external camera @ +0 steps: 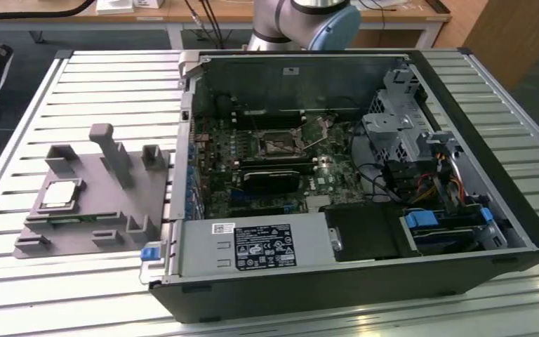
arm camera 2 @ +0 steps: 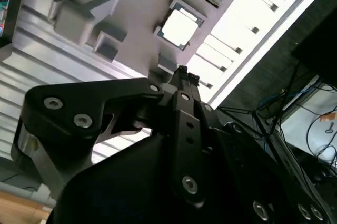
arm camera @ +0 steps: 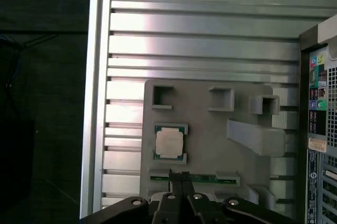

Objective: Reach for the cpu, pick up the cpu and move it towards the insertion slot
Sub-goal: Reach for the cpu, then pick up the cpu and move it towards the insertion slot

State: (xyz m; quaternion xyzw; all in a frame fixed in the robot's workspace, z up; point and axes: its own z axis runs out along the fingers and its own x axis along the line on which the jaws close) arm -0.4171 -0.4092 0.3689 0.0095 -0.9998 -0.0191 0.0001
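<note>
Surface [external camera: 110, 84]: slatted metal, carrying everything; grey plate at the exterior view's left, open computer case [external camera: 344, 295] to its right.
Grey plate [external camera: 96, 203]: upright blocks and shallow recesses, likely a fixture keeping parts at known spots.
Cpu [external camera: 61, 194]: flat, silver top up, seated in a square recess on the plate's left part, so held square for a pick from above; untouched, not yet lifted.
Hand [arm camera: 179, 174]: in both wrist views above the plate, tips near the cpu yet apart from it; fingers clenched together on nothing.
Insertion slot [external camera: 276, 144]: dark square with silver frame on the motherboard inside the case, well right of the cpu.
</note>
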